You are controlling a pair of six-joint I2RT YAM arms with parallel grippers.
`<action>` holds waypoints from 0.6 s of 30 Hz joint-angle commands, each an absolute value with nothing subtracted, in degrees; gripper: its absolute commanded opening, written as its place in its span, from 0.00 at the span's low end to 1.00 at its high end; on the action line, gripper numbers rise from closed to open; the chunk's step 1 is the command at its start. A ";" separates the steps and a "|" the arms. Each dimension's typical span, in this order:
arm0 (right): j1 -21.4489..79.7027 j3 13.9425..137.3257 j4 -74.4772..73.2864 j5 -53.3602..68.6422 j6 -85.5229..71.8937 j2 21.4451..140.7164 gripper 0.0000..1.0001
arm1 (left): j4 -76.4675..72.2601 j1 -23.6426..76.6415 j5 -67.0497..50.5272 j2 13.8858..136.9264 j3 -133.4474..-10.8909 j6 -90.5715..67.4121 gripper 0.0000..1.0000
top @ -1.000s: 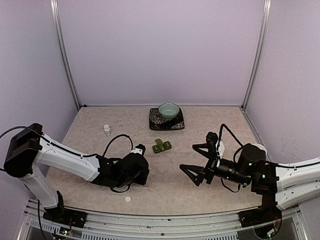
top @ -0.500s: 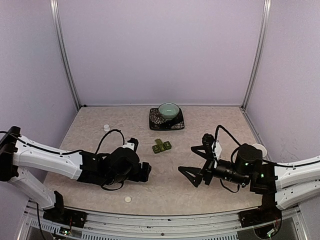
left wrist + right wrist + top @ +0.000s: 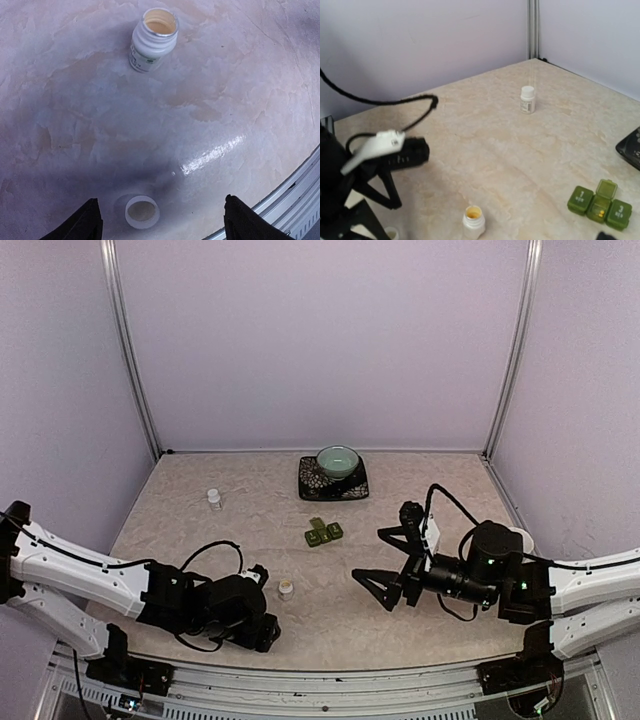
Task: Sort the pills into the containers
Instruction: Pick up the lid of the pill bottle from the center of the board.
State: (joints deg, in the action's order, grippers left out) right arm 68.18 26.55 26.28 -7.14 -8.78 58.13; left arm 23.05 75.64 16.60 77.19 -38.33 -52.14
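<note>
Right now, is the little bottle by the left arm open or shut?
Open. The bottle stands upright with its mouth bare, and a white cap lies apart from it.

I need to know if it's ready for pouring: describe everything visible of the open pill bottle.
The open pill bottle is small, white and plastic-looking, with a ribbed neck and a side label. It stands upright, uncapped, on the table, yellowish inside. Only the table touches it; a white cap lies apart.
</note>
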 commanded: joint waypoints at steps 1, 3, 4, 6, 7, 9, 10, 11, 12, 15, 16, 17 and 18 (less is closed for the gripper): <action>68.46 27.80 25.31 -6.50 -8.79 57.37 1.00 | 25.20 76.01 14.86 79.44 -37.71 -52.62 0.80; 68.47 27.54 25.19 -6.46 -9.02 56.97 1.00 | 24.49 75.89 14.29 80.86 -37.84 -52.10 0.77; 68.44 27.46 25.00 -6.42 -9.16 56.74 1.00 | 24.14 75.93 14.00 81.66 -37.80 -51.78 0.77; 68.47 27.26 24.83 -6.34 -9.36 56.25 1.00 | 23.56 75.85 13.76 83.29 -37.84 -51.31 0.74; 68.47 27.15 24.79 -6.35 -9.40 55.99 1.00 | 23.40 75.82 13.98 84.07 -37.88 -51.18 0.73; 68.47 27.07 24.69 -6.40 -9.38 55.67 1.00 | 23.23 75.57 14.41 85.07 -37.97 -50.85 0.66; 68.47 27.14 24.54 -6.33 -9.39 55.64 1.00 | 23.02 75.36 14.29 85.39 -37.90 -50.70 0.63; 68.47 27.13 24.59 -6.29 -9.40 55.64 1.00 | 22.74 75.18 14.19 85.51 -37.88 -50.64 0.61; 68.47 27.20 24.58 -6.25 -9.36 55.63 1.00 | 22.53 75.14 14.22 85.54 -37.93 -50.63 0.58; 68.47 27.24 24.69 -6.11 -9.39 55.97 1.00 | 22.54 75.11 14.16 85.03 -38.05 -50.64 0.53; 68.47 27.32 24.62 -6.09 -9.34 56.06 1.00 | 22.65 75.12 13.96 84.80 -38.06 -50.69 0.52; 68.47 27.26 24.69 -6.16 -9.32 56.15 1.00 | 22.79 75.10 13.71 84.69 -38.10 -50.71 0.51; 68.49 27.30 24.74 -6.10 -9.25 56.24 1.00 | 23.10 75.15 13.45 84.57 -38.14 -50.86 0.51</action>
State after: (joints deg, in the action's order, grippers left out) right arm 68.18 26.61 25.04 -6.44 -8.88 56.49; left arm 22.94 75.31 14.72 84.55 -38.28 -50.96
